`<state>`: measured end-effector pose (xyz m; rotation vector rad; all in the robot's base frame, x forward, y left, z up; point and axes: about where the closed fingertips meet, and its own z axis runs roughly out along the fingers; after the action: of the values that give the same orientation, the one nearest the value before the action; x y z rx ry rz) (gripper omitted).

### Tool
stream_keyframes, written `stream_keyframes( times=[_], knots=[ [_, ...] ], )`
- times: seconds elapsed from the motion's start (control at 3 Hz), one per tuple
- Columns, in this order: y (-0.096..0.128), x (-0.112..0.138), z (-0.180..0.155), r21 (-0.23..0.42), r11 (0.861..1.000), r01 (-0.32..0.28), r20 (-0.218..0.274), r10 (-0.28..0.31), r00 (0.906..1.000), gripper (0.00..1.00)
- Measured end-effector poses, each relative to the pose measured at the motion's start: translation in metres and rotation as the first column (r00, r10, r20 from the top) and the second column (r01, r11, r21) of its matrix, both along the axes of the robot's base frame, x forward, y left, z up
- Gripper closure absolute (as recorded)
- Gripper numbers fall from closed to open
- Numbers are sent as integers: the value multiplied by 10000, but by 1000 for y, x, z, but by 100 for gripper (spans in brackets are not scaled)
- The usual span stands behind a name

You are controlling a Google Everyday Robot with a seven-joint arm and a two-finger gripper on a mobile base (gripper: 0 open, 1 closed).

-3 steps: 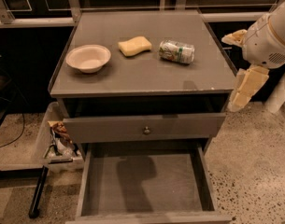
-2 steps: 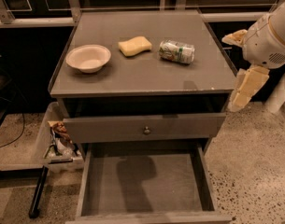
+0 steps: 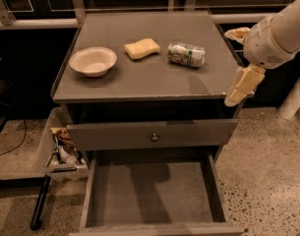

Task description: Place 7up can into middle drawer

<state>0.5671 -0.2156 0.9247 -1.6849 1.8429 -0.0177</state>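
Note:
The 7up can (image 3: 186, 54), silvery-white with green markings, lies on its side on the grey cabinet top (image 3: 149, 80), right of centre. The middle drawer (image 3: 154, 195) is pulled out below, with a bare grey floor and nothing in it. My gripper (image 3: 237, 62) hangs at the cabinet's right edge, to the right of the can and a little nearer the front. It is open and empty, with one cream finger up by the edge and the other pointing down past the corner.
A yellow sponge (image 3: 142, 48) and a white bowl (image 3: 93, 61) sit left of the can. The drawer front with a round knob (image 3: 154, 137) above the open drawer is closed. A bin of litter (image 3: 61, 151) stands at the left on the floor. A white post (image 3: 292, 102) stands at the right.

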Motion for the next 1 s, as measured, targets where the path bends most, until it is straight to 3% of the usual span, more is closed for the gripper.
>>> stream_keyframes(
  times=[0.33,0.67,1.0],
  knots=[
    [6,36,-4,967,9945,-403,398,366,9985,0],
    [6,67,-12,2431,9680,-624,349,556,9978,0],
    [6,77,-12,2731,9599,-633,422,538,9977,0]
  ],
)
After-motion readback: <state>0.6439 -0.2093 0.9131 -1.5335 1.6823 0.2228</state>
